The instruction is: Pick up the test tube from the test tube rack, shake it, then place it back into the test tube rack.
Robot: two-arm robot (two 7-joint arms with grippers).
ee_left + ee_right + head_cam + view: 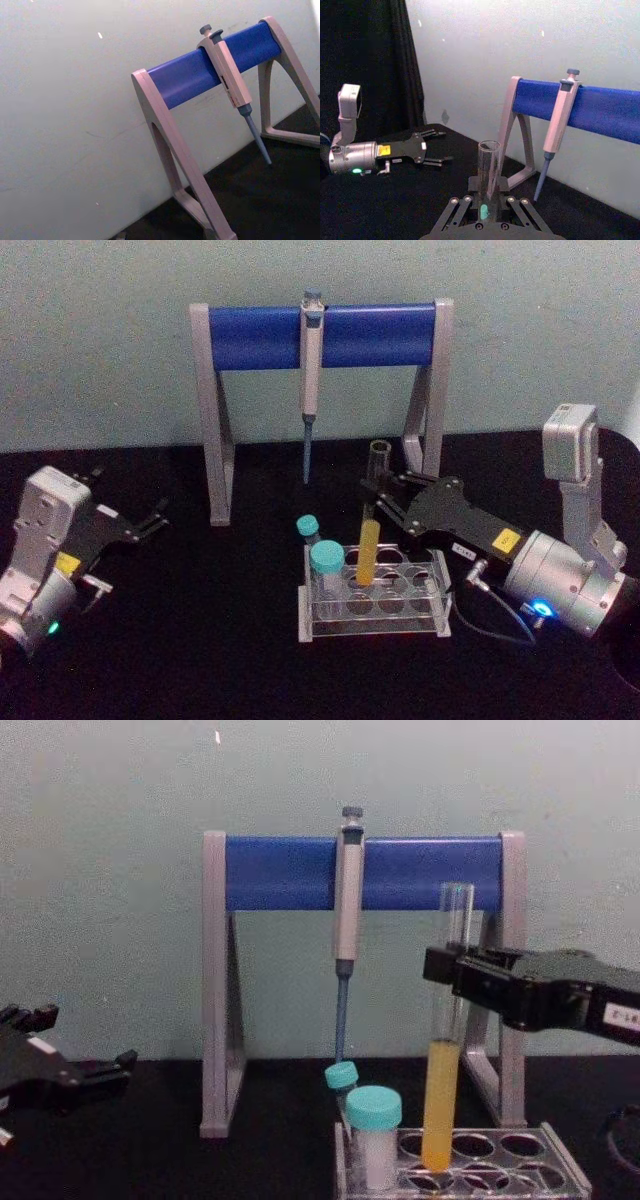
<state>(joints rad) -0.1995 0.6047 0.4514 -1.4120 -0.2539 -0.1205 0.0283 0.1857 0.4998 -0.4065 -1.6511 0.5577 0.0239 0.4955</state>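
Two end effectors in the room, one working. Right end effector [378,495] was clenched on the test tube [372,540], gripping bare glass high up, well above the yellow liquid; presumably so the fingers clear the rack and the contents stay in sight. Tube hung close to upright below the grip. Its foot was level with the top plate of the test tube rack [372,625], directly beneath the end effector. Could not tell whether it sat in a hole or just over one.

Left end effector [439,146] rested low over the desk [200,640], well off to the far side of the rack from the working one, fingers spread and holding nothing. Parked, I judged.

Count:
- One open test tube.
- One rack.
- Two teal-capped vessels: a white vial [327,575] in the rack, below and leftward of the right end effector, and a small tube [308,530] just behind it.
- One pipette [311,380] hanging on one stand [260,335] beyond the end effector.
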